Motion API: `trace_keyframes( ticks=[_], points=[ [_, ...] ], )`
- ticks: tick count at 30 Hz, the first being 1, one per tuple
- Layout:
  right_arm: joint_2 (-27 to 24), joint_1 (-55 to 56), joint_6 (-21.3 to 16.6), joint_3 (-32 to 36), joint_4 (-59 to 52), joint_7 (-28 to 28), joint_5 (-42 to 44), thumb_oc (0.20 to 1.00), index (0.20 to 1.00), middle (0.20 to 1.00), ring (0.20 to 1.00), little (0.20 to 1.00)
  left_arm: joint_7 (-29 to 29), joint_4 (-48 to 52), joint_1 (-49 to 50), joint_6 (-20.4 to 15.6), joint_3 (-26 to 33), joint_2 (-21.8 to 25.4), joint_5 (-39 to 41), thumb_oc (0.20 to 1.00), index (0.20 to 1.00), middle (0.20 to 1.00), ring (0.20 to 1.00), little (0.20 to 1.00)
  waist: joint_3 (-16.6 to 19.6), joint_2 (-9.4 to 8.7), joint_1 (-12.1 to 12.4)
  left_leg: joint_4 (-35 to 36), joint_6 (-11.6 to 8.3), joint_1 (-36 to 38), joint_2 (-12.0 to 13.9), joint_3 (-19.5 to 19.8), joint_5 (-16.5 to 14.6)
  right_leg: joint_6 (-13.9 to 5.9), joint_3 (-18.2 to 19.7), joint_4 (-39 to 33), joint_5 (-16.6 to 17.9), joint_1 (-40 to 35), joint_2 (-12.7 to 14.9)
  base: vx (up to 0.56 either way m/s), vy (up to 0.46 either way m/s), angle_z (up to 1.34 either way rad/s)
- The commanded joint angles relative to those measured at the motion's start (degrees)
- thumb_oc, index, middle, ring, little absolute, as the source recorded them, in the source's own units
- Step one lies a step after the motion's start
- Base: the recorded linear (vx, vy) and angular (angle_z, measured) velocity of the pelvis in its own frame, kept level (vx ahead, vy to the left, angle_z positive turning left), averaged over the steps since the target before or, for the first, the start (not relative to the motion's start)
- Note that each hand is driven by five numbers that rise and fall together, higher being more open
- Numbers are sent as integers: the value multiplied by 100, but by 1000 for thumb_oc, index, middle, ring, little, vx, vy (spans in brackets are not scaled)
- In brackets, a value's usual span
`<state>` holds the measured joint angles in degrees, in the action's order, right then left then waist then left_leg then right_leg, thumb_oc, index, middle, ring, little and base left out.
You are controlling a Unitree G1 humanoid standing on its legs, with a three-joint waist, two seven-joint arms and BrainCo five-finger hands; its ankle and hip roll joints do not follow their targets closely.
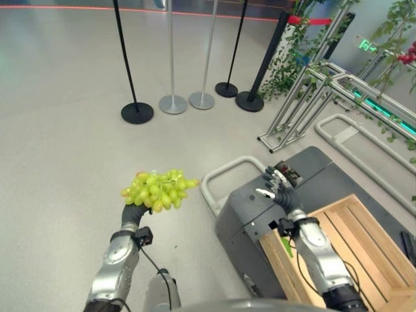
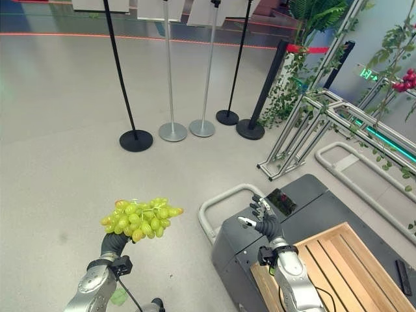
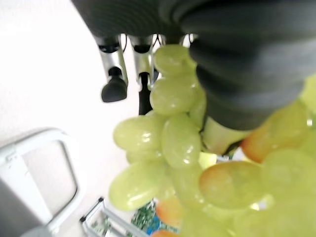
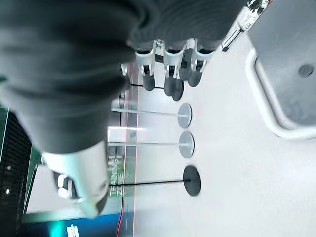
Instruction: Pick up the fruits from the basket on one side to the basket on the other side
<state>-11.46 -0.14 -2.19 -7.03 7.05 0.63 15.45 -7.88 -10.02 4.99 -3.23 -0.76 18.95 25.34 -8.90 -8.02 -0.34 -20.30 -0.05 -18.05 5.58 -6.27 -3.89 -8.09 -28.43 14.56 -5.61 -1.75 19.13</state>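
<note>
A bunch of green grapes point(image 1: 159, 190) is held up above the floor at the left, and my left hand point(image 1: 133, 213) is shut on it from below. In the left wrist view the grapes point(image 3: 177, 143) hang close against the hand's dark cover, with the fingers point(image 3: 116, 74) beside them. At the right, a wooden crate point(image 1: 354, 244) rests on a grey cart point(image 1: 250, 218). My right hand point(image 1: 279, 185) is raised over the cart's top, open, with nothing in it. Its straight fingers point(image 4: 170, 74) show in the right wrist view.
The cart's grey loop handle point(image 1: 224, 177) juts out between my two hands. Several stanchion posts on round bases point(image 1: 137, 112) stand on the floor ahead. A metal frame point(image 1: 305, 104) with green plants runs along the right.
</note>
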Motion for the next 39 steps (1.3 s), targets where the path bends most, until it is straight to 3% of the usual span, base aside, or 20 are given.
trace_keyframes(
  ticks=[1, 5, 6, 8, 9, 10, 11, 14, 15, 17, 19, 24, 29, 31, 39],
  points=[
    [-128, -334, -382, 108, -230, -206, 350, 1000, 1000, 1000, 1000, 1000, -46, 742, -366, -495, -66, 49, -361, 200, 200, 200, 200, 200, -84, 183, -19, 702, -410, 1015, 139, 147, -697, -397, 391, -129, 836, 444, 47, 62, 363, 42],
    [-108, -299, -410, 111, -252, -259, 294, 1000, 1000, 1000, 1000, 1000, -87, 752, -397, -492, -109, 79, -418, 200, 200, 200, 200, 200, -172, 316, -16, 768, -229, 1074, -186, 370, -662, -310, 979, 200, 795, 573, -76, 55, 290, 49],
    [-107, -300, -409, 115, -253, -259, 294, 1000, 1000, 1000, 1000, 1000, -87, 753, -401, -491, -111, 80, -418, 200, 200, 200, 200, 200, -162, 308, -23, 785, -221, 1057, -200, 374, -627, -308, 973, 184, 819, 586, -65, 129, 223, 50],
    [-47, -136, -445, 188, -295, -257, 371, 1000, 1000, 1000, 1000, 1000, -34, 648, -490, -443, -353, 78, -495, 200, 200, 200, 200, 200, -166, 334, -298, 878, -179, 1134, -414, 652, -586, -90, 2124, 42, 239, 790, -869, 157, 178, 54],
    [-48, -140, -447, 190, -291, -256, 373, 1000, 1000, 1000, 1000, 1000, -34, 644, -495, -445, -353, 78, -495, 200, 200, 200, 200, 200, -149, 333, -300, 904, -182, 1119, -414, 654, -555, -83, 2122, 32, 256, 812, -870, 115, 128, 70],
    [-56, -90, -444, 187, -300, -261, 375, 1000, 1000, 1000, 1000, 1000, 15, 664, -494, -431, -396, 76, -504, 200, 200, 200, 200, 200, -142, 332, -319, 1009, -159, 1188, -488, 816, -542, -36, 2273, -12, 27, 854, -1196, 110, 104, 103],
    [-39, -27, -460, 251, -297, -222, 505, 1000, 1000, 1000, 1000, 1000, 102, 724, -461, -411, -360, 92, -551, 200, 200, 200, 200, 200, -166, 284, -315, 1137, -179, 1237, -537, 1060, -453, 17, 2013, -195, 69, 1052, -1302, 133, 97, 85],
    [-10, 2, -481, 343, -280, -241, 558, 1000, 1000, 1000, 1000, 1000, 108, 742, -462, -405, -346, 105, -515, 200, 200, 200, 200, 200, -206, 256, -397, 1177, -184, 1249, -556, 1260, -398, 4, 1928, -274, 129, 1352, -1388, 92, 21, 72],
    [-10, -33, -560, 379, -245, -303, 598, 1000, 1000, 1000, 1000, 1000, 84, 721, -522, -418, -360, 100, -488, 200, 200, 200, 200, 200, -319, 292, -481, 1103, -192, 1304, -624, 1493, -462, -55, 2022, -441, 171, 1678, -1540, 180, 79, 70],
    [-30, -48, -587, 388, -246, -341, 631, 1000, 1000, 1000, 1000, 1000, 94, 710, -542, -425, -379, 97, -472, 200, 200, 200, 200, 200, -382, 285, -532, 1083, -187, 1301, -709, 1609, -434, -89, 2037, -536, 261, 1730, -1532, 107, 53, 76],
    [-49, -88, -635, 401, -260, -389, 642, 1000, 1000, 1000, 1000, 1000, 95, 694, -574, -440, -409, 79, -503, 200, 200, 200, 200, 200, -440, 321, -615, 1131, -160, 1394, -836, 1822, -420, -138, 2253, -688, 323, 1958, -1773, 88, 53, 96],
    [-100, -97, -662, 446, -321, -421, 694, 1000, 1000, 1000, 1000, 1000, 121, 729, -580, -502, -412, 84, -520, 200, 200, 200, 200, 200, -393, 269, -660, 1113, -88, 1435, -1116, 2131, -553, -159, 2621, -975, 560, 1905, -1859, 97, -17, 90],
    [-165, -102, -663, 474, -345, -458, 707, 1000, 1000, 1000, 1000, 1000, 137, 777, -605, -546, -442, 73, -458, 200, 200, 200, 200, 200, -361, 319, -677, 992, -42, 1408, -1325, 2291, -671, -98, 2875, -830, 453, 1798, -1888, 105, -34, 13],
    [-210, -74, -639, 488, -314, -451, 711, 1000, 1000, 1000, 1000, 1000, 149, 806, -560, -573, -399, -9, -381, 200, 200, 200, 200, 200, -231, 447, -611, 1024, -48, 1426, -1464, 2411, -737, 10, 3057, -855, 306, 1636, -1865, 194, -24, 37],
    [-371, -83, -562, 408, -351, -363, 652, 1000, 1000, 1000, 1000, 1000, 216, 893, -349, -540, -296, -97, -267, 200, 200, 200, 200, 200, 57, 704, -618, 684, -229, 1702, -1354, 2479, -1056, 180, 2873, -1035, 83, 1203, -1853, 243, -103, 22]
  ],
)
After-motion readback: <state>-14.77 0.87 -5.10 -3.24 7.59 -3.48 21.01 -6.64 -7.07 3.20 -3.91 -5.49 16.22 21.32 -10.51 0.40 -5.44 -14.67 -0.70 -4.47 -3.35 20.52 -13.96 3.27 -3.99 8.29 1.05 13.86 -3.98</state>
